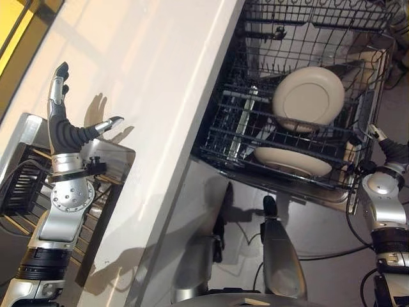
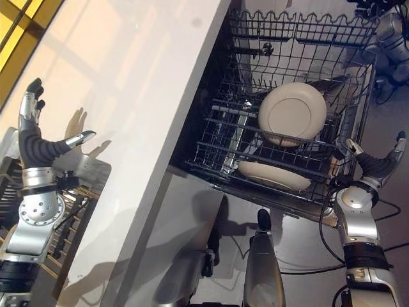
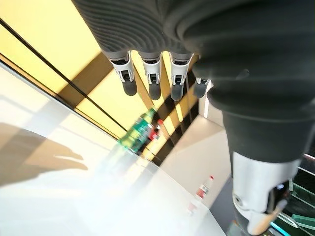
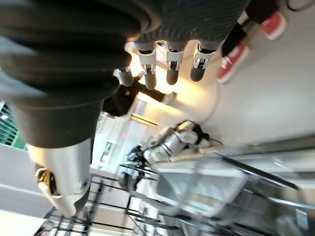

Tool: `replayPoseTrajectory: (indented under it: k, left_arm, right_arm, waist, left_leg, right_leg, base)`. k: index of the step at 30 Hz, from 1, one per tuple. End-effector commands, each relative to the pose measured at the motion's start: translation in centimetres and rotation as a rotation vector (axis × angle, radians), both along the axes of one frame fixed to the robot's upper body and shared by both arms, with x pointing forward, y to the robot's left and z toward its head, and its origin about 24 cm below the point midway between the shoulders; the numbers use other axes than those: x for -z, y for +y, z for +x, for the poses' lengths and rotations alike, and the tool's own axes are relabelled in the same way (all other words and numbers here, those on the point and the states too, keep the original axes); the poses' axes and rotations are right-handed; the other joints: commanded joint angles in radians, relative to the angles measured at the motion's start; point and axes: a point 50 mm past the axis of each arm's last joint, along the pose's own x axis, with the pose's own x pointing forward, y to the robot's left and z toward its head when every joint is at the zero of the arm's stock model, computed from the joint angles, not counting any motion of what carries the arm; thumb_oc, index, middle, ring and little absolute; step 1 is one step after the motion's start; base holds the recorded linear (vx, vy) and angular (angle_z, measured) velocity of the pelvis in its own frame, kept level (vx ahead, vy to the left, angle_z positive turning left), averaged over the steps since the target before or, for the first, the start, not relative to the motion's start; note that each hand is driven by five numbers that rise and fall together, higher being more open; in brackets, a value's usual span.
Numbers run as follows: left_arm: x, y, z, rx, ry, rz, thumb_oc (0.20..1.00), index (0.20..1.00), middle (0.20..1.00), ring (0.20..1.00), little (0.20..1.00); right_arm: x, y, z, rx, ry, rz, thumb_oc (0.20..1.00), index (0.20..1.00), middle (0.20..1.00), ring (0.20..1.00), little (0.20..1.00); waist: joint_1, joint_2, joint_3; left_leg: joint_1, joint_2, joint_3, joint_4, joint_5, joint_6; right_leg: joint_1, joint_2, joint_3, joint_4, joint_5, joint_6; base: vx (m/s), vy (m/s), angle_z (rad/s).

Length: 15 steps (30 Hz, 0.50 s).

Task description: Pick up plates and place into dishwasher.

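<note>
inside dishwasher rack, two cream plates, no legible writing

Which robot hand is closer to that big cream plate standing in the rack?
The right hand: it sits just beside the rack holding the upright plate. The left hand is far off, across the white counter.

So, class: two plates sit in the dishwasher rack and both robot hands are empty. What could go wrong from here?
1. The right hand, open, hangs by the rack's corner; swinging inward it might catch the wires.
2. The upper plate leans tilted in the rack; a jolt could tip it onto the lower plate.
3. The left hand, open, is raised over the white counter, where no plate shows; it may reach and find nothing.
</note>
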Motion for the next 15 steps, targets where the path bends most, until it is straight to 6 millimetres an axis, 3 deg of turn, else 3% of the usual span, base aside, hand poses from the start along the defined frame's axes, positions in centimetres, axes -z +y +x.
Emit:
replayPoseTrajectory:
  k: [1,7,15]
  left_arm:
    - [-0.9,-0.4,-0.9,0.017,-0.081,-0.042,1.0,1.0,1.0,1.0,1.0]
    - [-1.5,-1.0,-0.3,0.026,-0.094,-0.05,1.0,1.0,1.0,1.0,1.0]
    - [-2.1,-1.8,0.1,0.034,-0.113,-0.057,1.0,1.0,1.0,1.0,1.0]
  right_arm:
    - [-2.6,0.0,1.2,-0.112,-0.086,-0.016,1.0,1.0,1.0,1.0,1.0]
    - [-2.3,0.2,2.7,-0.214,-0.045,0.014,1.0,1.0,1.0,1.0,1.0]
    - [-2.4,2.5,4.6,-0.368,-0.005,-0.03,1.0,1.0,1.0,1.0,1.0]
  waist:
    - [-0.026,-0.023,-0.021]
    - [-0.025,-0.017,0.004]
    - [-0.006,-0.009,0.036]
  left_leg:
    - [-0.148,-0.029,-0.021,0.201,-0.048,0.016]
    - [-0.179,-0.042,-0.019,0.235,-0.06,0.017]
    - [-0.22,-0.072,-0.028,0.265,-0.071,0.024]
  right_leg:
    - [0.108,-0.099,-0.003,-0.157,0.035,0.041]
    - [0.074,-0.106,0.004,-0.127,0.03,0.041]
    - [0.029,-0.124,-0.002,-0.085,0.025,0.048]
  base:
    - [0.01,0.087,-0.06]
    - [0.0,0.068,0.02]
    - [-0.01,0.071,0.05]
